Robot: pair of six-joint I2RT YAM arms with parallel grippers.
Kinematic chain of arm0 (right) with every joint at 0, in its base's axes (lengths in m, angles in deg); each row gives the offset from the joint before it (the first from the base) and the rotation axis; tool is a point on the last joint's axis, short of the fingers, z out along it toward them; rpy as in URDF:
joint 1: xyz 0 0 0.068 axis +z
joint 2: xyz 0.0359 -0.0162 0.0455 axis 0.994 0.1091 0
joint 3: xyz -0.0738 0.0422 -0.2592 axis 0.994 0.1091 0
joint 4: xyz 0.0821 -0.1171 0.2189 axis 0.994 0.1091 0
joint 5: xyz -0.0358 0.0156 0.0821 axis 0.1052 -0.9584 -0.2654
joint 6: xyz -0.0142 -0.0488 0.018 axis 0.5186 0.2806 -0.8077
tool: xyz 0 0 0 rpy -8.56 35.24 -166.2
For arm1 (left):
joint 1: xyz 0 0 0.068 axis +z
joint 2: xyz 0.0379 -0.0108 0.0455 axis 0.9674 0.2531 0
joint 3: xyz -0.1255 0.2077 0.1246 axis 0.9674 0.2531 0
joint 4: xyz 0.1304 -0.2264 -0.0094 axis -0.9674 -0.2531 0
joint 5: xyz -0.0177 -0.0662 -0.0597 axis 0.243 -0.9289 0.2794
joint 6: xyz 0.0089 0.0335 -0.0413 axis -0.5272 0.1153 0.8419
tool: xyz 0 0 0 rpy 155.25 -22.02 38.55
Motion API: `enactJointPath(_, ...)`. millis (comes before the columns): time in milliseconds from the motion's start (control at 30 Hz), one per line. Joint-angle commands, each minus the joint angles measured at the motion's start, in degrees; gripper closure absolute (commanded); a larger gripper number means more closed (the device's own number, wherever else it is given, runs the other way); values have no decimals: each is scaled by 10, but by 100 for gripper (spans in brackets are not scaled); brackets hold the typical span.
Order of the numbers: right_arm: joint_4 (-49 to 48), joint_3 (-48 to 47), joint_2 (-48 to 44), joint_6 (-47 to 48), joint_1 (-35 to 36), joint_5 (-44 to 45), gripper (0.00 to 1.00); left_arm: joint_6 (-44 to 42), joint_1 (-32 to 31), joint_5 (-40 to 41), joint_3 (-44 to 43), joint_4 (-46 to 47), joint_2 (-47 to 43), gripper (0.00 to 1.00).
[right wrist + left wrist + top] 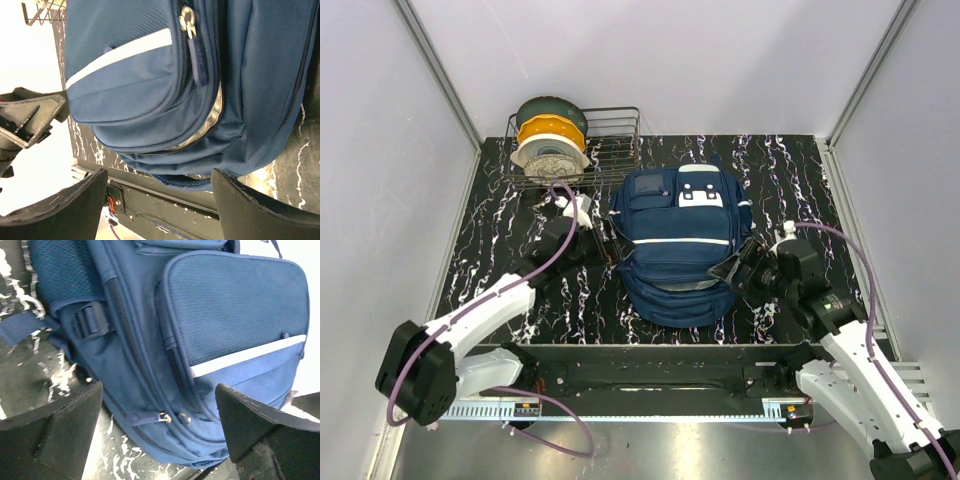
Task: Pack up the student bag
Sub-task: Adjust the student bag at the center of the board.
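The student bag [680,240], a navy backpack with white stripes and patches, lies flat in the middle of the black marbled table [490,250]. A zip near its front end gapes slightly, and light grey lining [212,117] shows through the gap. My left gripper [600,240] is at the bag's left side, open, with nothing between its fingers [65,427]. In the left wrist view two zip pulls [165,416] lie just ahead of the left gripper [159,427]. My right gripper [745,270] is at the bag's right front corner. The right gripper [160,200] is open and empty, and a zip pull [194,47] lies beyond it.
A wire basket [610,140] stands at the back left of the table. It holds bowls and plates: green [552,110], yellow [550,128], white and patterned [550,155]. Grey walls close in the table on both sides. The arms' base rail [650,375] runs along the near edge.
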Motion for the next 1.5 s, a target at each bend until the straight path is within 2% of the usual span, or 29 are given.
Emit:
enactJointPath(0,-76,69,-10,-90,14,-35,11,9,8,-115,-33,146,42,1)
enactJointPath(67,-103,96,-10,-124,17,-46,9,10,8,-125,-42,167,73,1)
enactJointPath(300,-108,120,-3,-127,21,8,6,29,9,-159,-41,218,141,2)
enactJointPath(400,-180,140,27,-132,21,17,8,36,9,-167,-33,230,155,6)
enactJointPath(433,-205,140,37,-134,20,20,17,38,9,-171,-30,234,159,9)
enactJointPath(500,-219,126,66,-125,20,27,24,44,9,-181,-27,244,166,16)
enactJointPath(533,-218,119,73,-120,19,34,31,46,7,-184,-23,247,167,21)
enactJointPath(633,-205,94,79,-96,18,67,57,55,2,-192,-13,259,169,27)
enactJointPath(667,-197,80,71,-81,18,91,71,57,0,-194,-12,263,168,27)
enactJointPath(900,-89,5,55,19,-20,182,86,67,-48,-182,-13,255,136,26)
enactJointPath(1000,-58,-17,72,55,-40,206,81,70,-72,-168,-19,240,114,23)
enactJointPath(1033,-51,-20,77,62,-45,209,69,73,-83,-164,-19,239,107,22)
enactJointPath(1067,-46,-28,90,72,-48,213,61,80,-87,-157,-19,240,99,21)
enactJointPath(1233,-9,-58,108,83,-62,193,35,67,-99,-130,-24,182,47,18)
enactJointPath(1333,21,-65,71,63,-62,151,31,33,-99,-81,-28,110,9,12)
enactJointPath(1467,60,-53,2,7,-61,115,29,-20,-97,34,-43,19,-9,6)
